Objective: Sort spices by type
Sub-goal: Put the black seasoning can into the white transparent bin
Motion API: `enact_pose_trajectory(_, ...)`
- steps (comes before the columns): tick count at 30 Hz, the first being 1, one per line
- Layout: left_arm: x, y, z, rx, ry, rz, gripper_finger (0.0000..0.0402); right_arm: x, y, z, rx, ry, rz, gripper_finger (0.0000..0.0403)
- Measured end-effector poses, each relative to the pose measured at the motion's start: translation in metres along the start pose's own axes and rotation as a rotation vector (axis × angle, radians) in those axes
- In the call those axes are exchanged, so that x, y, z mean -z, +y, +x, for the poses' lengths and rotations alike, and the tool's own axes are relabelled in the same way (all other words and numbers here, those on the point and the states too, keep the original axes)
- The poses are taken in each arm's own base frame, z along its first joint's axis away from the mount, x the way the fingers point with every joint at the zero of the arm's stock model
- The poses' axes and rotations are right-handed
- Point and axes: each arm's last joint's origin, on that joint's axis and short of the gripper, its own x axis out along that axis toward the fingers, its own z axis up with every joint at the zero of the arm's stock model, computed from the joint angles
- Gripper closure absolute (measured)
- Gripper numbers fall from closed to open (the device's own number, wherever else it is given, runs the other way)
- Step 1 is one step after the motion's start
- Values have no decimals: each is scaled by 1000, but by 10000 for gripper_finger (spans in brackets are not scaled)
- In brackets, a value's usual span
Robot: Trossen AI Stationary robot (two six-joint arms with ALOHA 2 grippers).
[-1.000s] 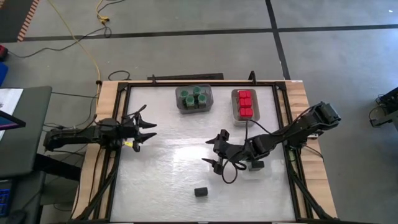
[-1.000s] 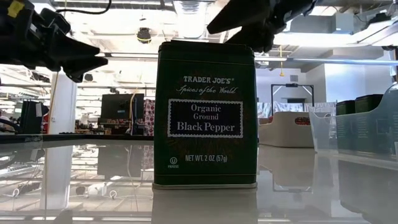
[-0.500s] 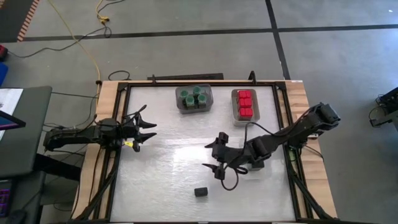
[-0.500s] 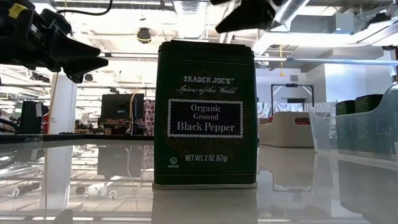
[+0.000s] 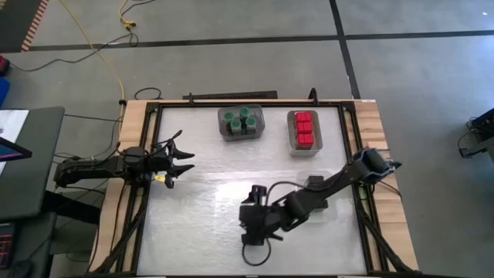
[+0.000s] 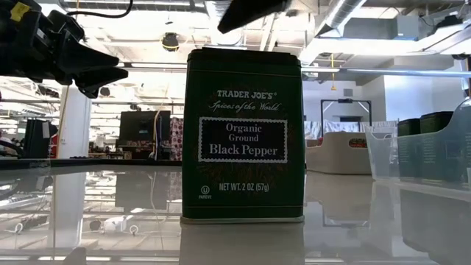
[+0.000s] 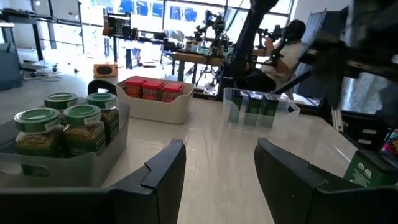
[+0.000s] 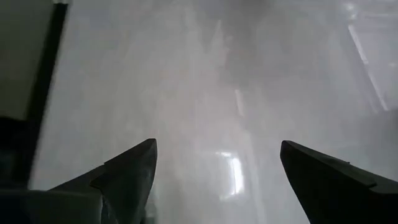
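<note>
A dark Black Pepper tin (image 6: 243,136) stands upright on its base near the table's front edge; it also shows in the left wrist view (image 7: 371,169). My right gripper (image 5: 248,224) hovers open above it and hides it from the high camera. One of its fingers (image 6: 250,10) shows above the tin's top, apart from it. Its wrist view (image 8: 217,168) shows only bare table between the fingers. Green-lidded jars (image 5: 241,120) fill a grey tray, and red-topped boxes (image 5: 305,129) a white one. My left gripper (image 5: 187,161) waits open at the left edge.
A clear tray (image 7: 258,106) with more dark tins stands on the right side of the table, partly under my right arm in the high view. Both other trays sit along the far edge. A black frame (image 5: 349,147) borders the tabletop. A person sits in the room beyond (image 7: 289,46).
My right gripper has swung toward the table's near edge and somewhat left, across the middle of the table, coming over the Black Pepper tin. It stays open. The tin has not moved.
</note>
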Motion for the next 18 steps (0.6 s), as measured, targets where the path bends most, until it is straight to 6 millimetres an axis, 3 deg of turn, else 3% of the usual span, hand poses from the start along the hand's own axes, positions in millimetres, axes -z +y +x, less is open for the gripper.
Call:
enact_pose_trajectory(9, 0, 0, 0, -1, 0, 0, 219, -15, 40, 6, -118, 96, -48, 35)
enact_pose_trajectory(18, 0, 0, 0, -3, 0, 0, 219, 7, 60, 31, -168, 237, -108, 35)
